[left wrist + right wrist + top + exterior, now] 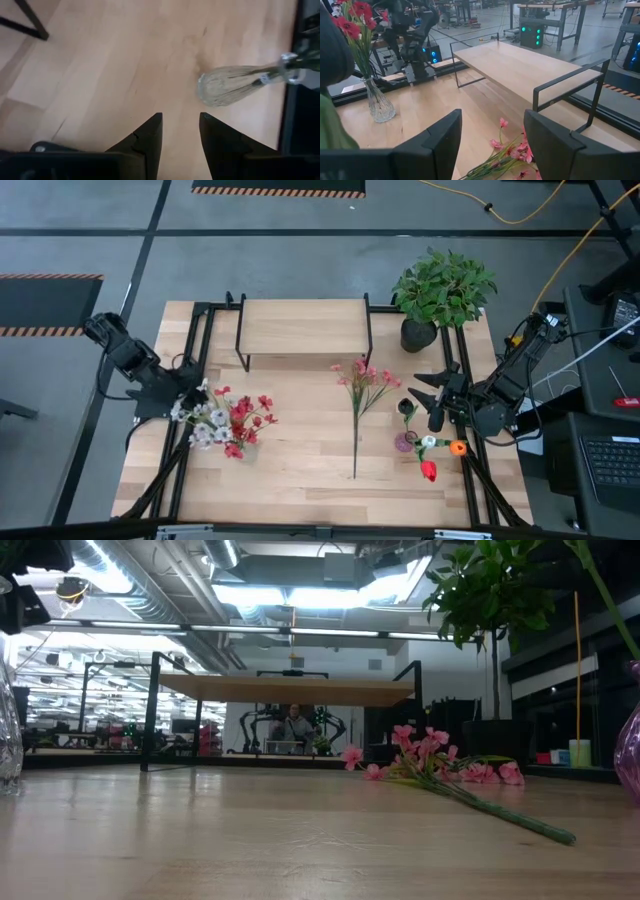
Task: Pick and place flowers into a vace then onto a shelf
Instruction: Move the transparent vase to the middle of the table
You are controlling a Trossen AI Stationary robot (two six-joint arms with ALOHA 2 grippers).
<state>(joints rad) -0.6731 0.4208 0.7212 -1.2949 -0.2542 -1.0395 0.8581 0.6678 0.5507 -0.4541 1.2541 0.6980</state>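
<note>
Right gripper [428, 395], jaws parted and empty, faces the pink-bloomed, green-stemmed flower spray [360, 402] lying flat just beside it; stem axis runs away from the light wooden shelf [303, 327]. Left gripper [183, 395], jaws parted, moves by the clear glass vase [377, 104].

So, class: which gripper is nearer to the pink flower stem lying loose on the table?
Right. The right gripper sits just beside the pink flower stem, near its blooms, while the left gripper is across the table by the clear glass vase of red and white flowers.
</note>
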